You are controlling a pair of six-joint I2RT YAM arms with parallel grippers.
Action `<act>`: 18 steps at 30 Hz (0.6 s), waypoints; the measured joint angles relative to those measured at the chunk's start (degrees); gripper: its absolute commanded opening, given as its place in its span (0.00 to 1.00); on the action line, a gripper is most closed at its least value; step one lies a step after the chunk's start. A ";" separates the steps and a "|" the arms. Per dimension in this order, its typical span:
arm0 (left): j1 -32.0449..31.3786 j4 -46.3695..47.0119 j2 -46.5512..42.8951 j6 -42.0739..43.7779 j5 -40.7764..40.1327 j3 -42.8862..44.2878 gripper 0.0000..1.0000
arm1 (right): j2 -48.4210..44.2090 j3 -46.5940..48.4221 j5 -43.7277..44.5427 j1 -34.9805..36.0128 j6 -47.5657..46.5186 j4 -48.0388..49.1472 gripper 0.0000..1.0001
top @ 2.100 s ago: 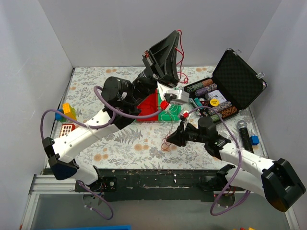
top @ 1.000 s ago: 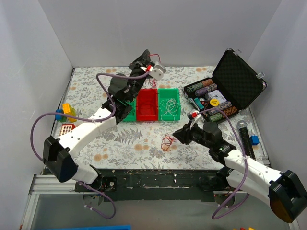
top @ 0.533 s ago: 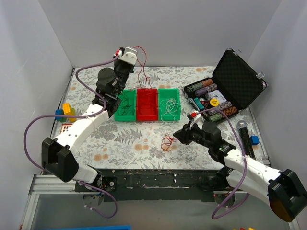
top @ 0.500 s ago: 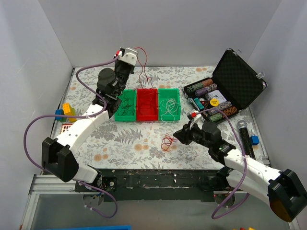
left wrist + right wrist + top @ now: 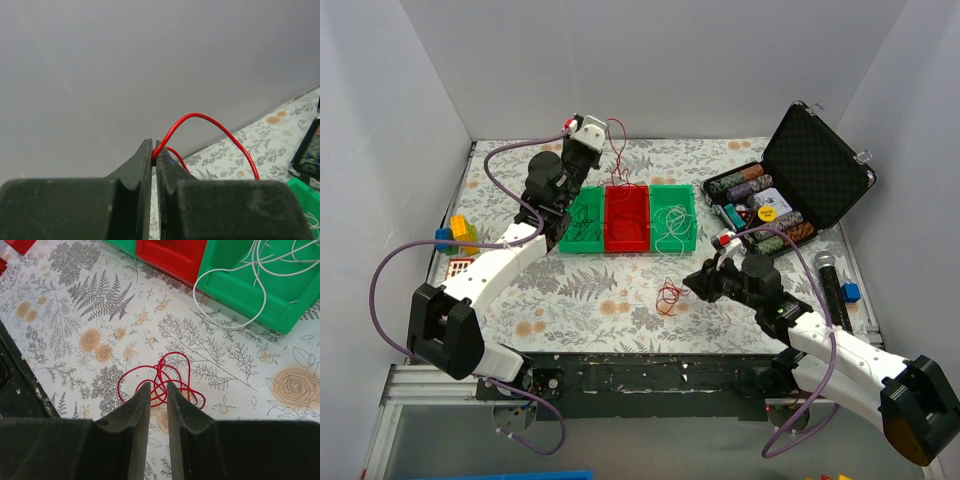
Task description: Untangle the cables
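Note:
My left gripper (image 5: 596,128) is raised at the back of the table and shut on a thin red cable (image 5: 618,158). The cable loops down to the red tray (image 5: 628,236). In the left wrist view the jaws pinch this red cable (image 5: 200,116) at their tips (image 5: 154,151). A small clump of red cables (image 5: 670,296) lies on the flowered tablecloth. My right gripper (image 5: 694,286) is just right of it, narrowly open. In the right wrist view its tips (image 5: 158,385) sit over the clump (image 5: 175,371) without closing on it.
Three trays stand in a row: a green one (image 5: 567,241) with black wires, the red one, and a green one (image 5: 692,238) with white wires (image 5: 260,270). An open black case of poker chips (image 5: 820,165), a microphone (image 5: 828,280) and a blue block (image 5: 851,292) are at right. Toy blocks (image 5: 460,235) are at left.
My left gripper has moved only a little since half a second ago, still holding the red cable. My right arm and the red clump have not moved.

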 measured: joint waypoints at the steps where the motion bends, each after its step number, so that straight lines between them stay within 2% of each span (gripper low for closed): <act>1: 0.13 -0.02 0.00 -0.04 0.31 -0.66 0.00 | -0.02 0.00 0.04 0.00 0.00 -0.11 0.27; 18: 0.24 3.28 0.07 1.03 6.58 -1.05 0.00 | -0.02 0.00 0.66 0.00 -0.02 -1.09 0.25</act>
